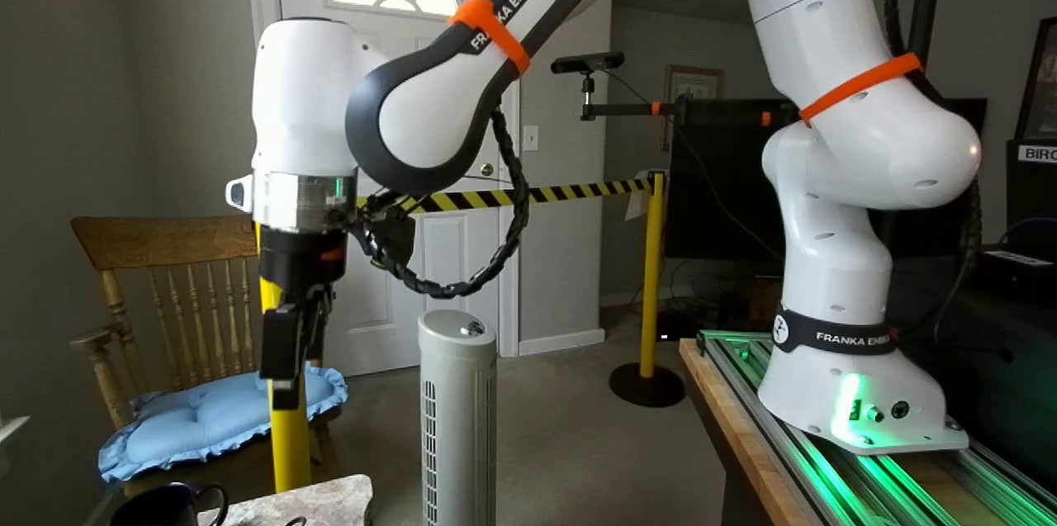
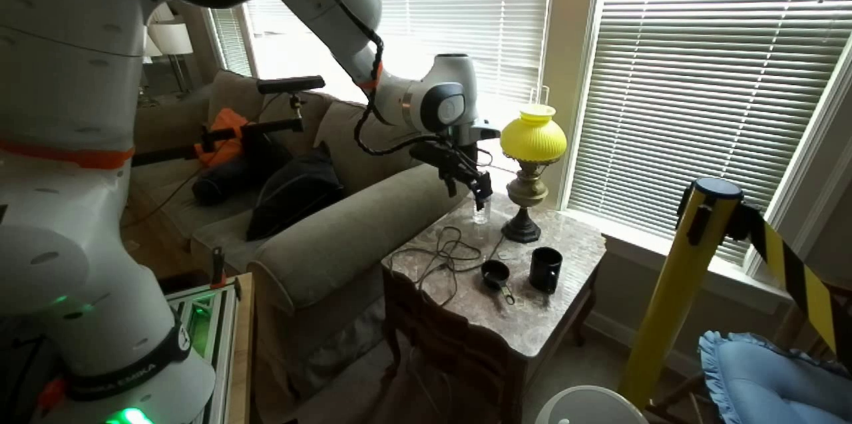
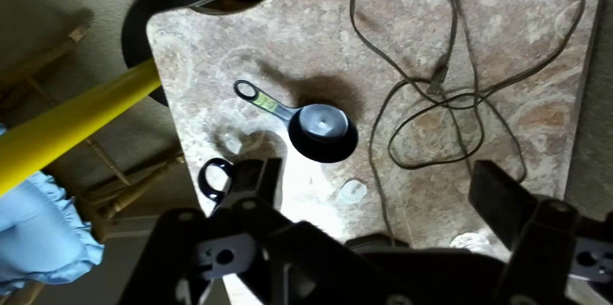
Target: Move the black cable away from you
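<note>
The thin black cable (image 3: 411, 166) lies in loose loops on the marble-topped table in the wrist view, with a plug among the loops. One strand runs down toward the dark lamp base (image 3: 376, 242). The cable (image 2: 454, 269) also shows on the table near the sofa side in an exterior view. My gripper (image 3: 377, 175) is open, its two fingers wide apart with nothing between them. It points down above the table, above the lamp side, apart from the cable. The gripper also shows in both exterior views (image 1: 285, 394) (image 2: 482, 201). In an exterior view the cable is out of view.
On the table (image 2: 526, 327) stand a black measuring cup (image 2: 495, 274), a black mug (image 2: 546, 269), an oil lamp with a yellow shade (image 2: 534, 138) and a clear glass (image 2: 481, 215). A sofa arm (image 2: 359, 231) borders the table. A yellow post (image 2: 685, 291) stands nearby.
</note>
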Controlling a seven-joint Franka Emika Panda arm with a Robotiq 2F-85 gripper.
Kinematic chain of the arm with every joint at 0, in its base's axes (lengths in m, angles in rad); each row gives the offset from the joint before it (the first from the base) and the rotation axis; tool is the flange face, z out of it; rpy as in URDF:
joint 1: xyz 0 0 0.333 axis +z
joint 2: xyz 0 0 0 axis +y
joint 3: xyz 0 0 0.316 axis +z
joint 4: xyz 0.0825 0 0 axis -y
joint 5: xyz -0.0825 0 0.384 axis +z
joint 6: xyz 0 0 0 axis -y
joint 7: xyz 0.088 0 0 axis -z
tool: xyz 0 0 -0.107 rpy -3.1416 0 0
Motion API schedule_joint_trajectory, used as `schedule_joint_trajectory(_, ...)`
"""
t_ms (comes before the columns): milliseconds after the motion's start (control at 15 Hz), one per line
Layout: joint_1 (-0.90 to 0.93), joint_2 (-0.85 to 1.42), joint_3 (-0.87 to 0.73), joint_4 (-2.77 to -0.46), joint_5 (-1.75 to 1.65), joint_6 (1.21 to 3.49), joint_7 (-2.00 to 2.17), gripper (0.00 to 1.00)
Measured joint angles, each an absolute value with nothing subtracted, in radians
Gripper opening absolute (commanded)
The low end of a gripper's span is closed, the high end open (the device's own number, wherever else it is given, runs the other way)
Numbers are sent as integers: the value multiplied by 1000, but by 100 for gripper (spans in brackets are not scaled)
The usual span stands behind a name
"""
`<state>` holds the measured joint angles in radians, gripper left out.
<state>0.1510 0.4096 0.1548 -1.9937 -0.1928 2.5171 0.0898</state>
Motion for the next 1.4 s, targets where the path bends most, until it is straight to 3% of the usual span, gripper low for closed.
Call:
schedule_joint_trajectory(600,259,626,191,-1867,-178,2471,5,100)
schedule_joint_trajectory(1400,242,705,236,-1836,-63,2523,-57,100)
